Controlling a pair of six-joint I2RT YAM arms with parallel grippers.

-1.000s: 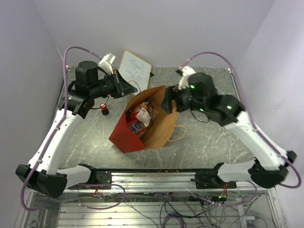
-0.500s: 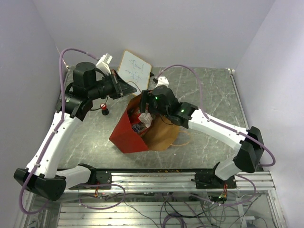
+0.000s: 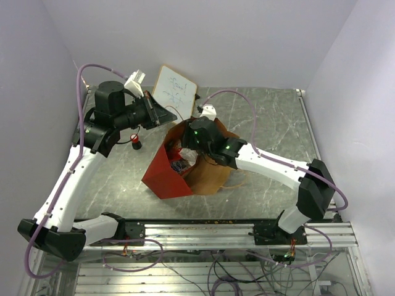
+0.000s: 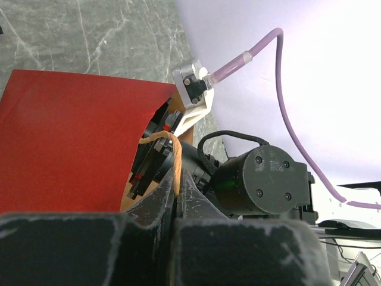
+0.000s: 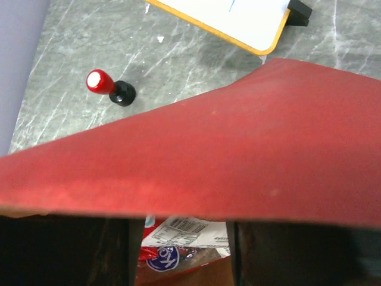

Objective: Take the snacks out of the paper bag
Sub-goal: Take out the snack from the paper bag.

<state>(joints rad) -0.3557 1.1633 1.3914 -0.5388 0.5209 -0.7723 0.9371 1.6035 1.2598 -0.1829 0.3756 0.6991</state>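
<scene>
**Right gripper in the bag mouth, left gripper pinching 1 handle**

Top view: 1 paper bag (image 3: pixel 162 176) sits mid-table on the grey table (image 3: pixel 271 117), red outside, brown inside, mouth tilted up toward the camera. 2 arms are at it. The left gripper (image 3: pixel 168 115) is at the far rim. The right gripper (image 3: pixel 185 148) is down inside the mouth, its tips hidden here. The snacks (image 3: pixel 179 165) show only as red, whitish and dark scraps inside, so no count is possible. 1 whiteboard (image 3: pixel 174 88) stands behind the bag. 1 red-and-black stamp-like object (image 3: pixel 136 143) stands left of the bag, apart from it.

Left wrist: the left gripper (image 4: pixel 177 185) has its jaws pressed together on 1 tan handle (image 4: pixel 172 149). 1 red bag wall (image 4: pixel 71 137) fills the left side. The right arm's black wrist (image 4: pixel 262 179) is just beyond.

Right wrist: 2 dark fingers (image 5: pixel 65 250) of the right gripper (image 5: pixel 186 244) stand apart at a middling gap. 1 snack packet (image 5: pixel 169 257), red with a barcode panel and a blue logo, lies in that gap. Whether the fingers touch it cannot be told. The bag's red wall (image 5: pixel 238 161) crosses the frame. Beyond it are 1 stamp-like object (image 5: pixel 110 86) and 1 whiteboard (image 5: pixel 238 18).
</scene>
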